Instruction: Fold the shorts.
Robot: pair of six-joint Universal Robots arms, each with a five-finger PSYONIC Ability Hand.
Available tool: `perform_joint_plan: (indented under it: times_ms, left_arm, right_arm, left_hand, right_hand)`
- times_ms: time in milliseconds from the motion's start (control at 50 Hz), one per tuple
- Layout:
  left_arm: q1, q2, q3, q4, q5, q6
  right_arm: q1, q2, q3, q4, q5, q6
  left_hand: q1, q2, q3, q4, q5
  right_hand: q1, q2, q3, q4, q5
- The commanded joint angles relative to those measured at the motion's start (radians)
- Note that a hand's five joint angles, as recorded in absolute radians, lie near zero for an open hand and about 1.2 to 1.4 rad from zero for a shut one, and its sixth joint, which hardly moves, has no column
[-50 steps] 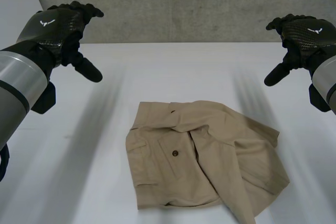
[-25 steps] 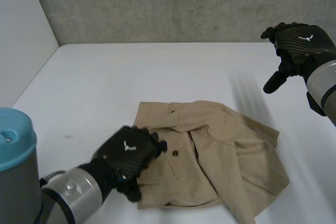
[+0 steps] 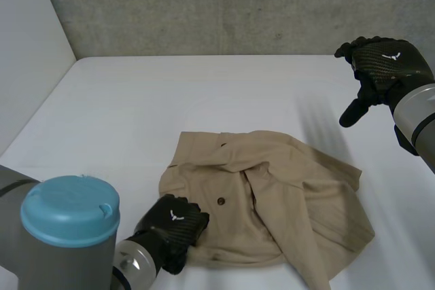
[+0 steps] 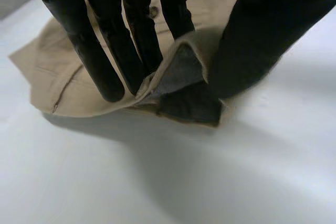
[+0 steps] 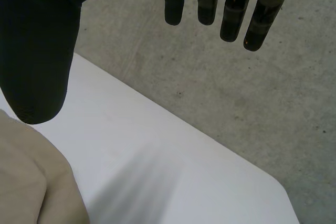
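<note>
Crumpled beige shorts (image 3: 272, 195) lie on the white table (image 3: 170, 100), with a dark button near their middle. My left hand (image 3: 173, 225) is down at the shorts' near left corner. In the left wrist view its fingers (image 4: 105, 51) and thumb (image 4: 262, 35) pinch a lifted fold of that hem (image 4: 181, 72), showing the grey inner side. My right hand (image 3: 384, 66) hangs in the air over the table's far right, well clear of the cloth, fingers open and slightly bent, holding nothing. The right wrist view shows its thumb (image 5: 37, 51) above an edge of the shorts (image 5: 26, 187).
A grey concrete wall (image 3: 238, 5) stands along the table's far edge. A white side panel (image 3: 27, 66) rises at the left. Bare tabletop surrounds the shorts on the far side and at the left.
My left arm dropped from high at the far left to the shorts' near left corner and its fingers closed on the hem. That corner is bunched inward. The right hand barely shifted.
</note>
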Motion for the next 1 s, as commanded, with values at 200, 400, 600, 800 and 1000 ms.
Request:
perform_joint_plan:
  times_ms: [200, 400, 600, 800, 1000]
  left_arm:
    - [0.322, -0.007, 0.138, 0.198, -0.174, 0.142]
    - [0.607, -0.004, 0.321, 0.301, -0.155, 0.179]
    - [0.577, -0.002, 0.402, 0.448, -0.053, 0.084]
    - [0.292, -0.039, 0.431, 0.522, 0.05, -0.088]
    - [-0.026, -0.283, 0.503, 0.543, 0.099, -0.112]
  right_arm:
    - [0.001, -0.001, 0.008, -0.005, 0.0, -0.025]
    - [0.001, 0.005, 0.009, -0.005, 0.0, -0.025]
    - [0.004, 0.037, 0.015, -0.005, 0.001, -0.025]
    - [0.009, 0.04, 0.011, -0.008, 0.007, -0.025]
    - [-0.003, 0.013, 0.001, -0.043, 0.027, -0.011]
  left_hand:
    - [0.366, 0.329, 0.335, 0.339, 0.349]
    - [0.366, 0.329, 0.335, 0.339, 0.349]
    - [0.366, 0.329, 0.335, 0.339, 0.349]
    - [0.366, 0.329, 0.335, 0.339, 0.349]
    - [0.366, 0.329, 0.335, 0.339, 0.349]
  right_hand:
    - [-0.028, -0.051, -0.039, -0.06, -0.068]
    - [-0.028, -0.051, -0.039, -0.06, -0.068]
    - [-0.028, -0.051, -0.039, -0.06, -0.068]
    - [-0.028, -0.051, -0.039, -0.06, -0.068]
    - [-0.028, -0.051, -0.039, -0.06, -0.068]
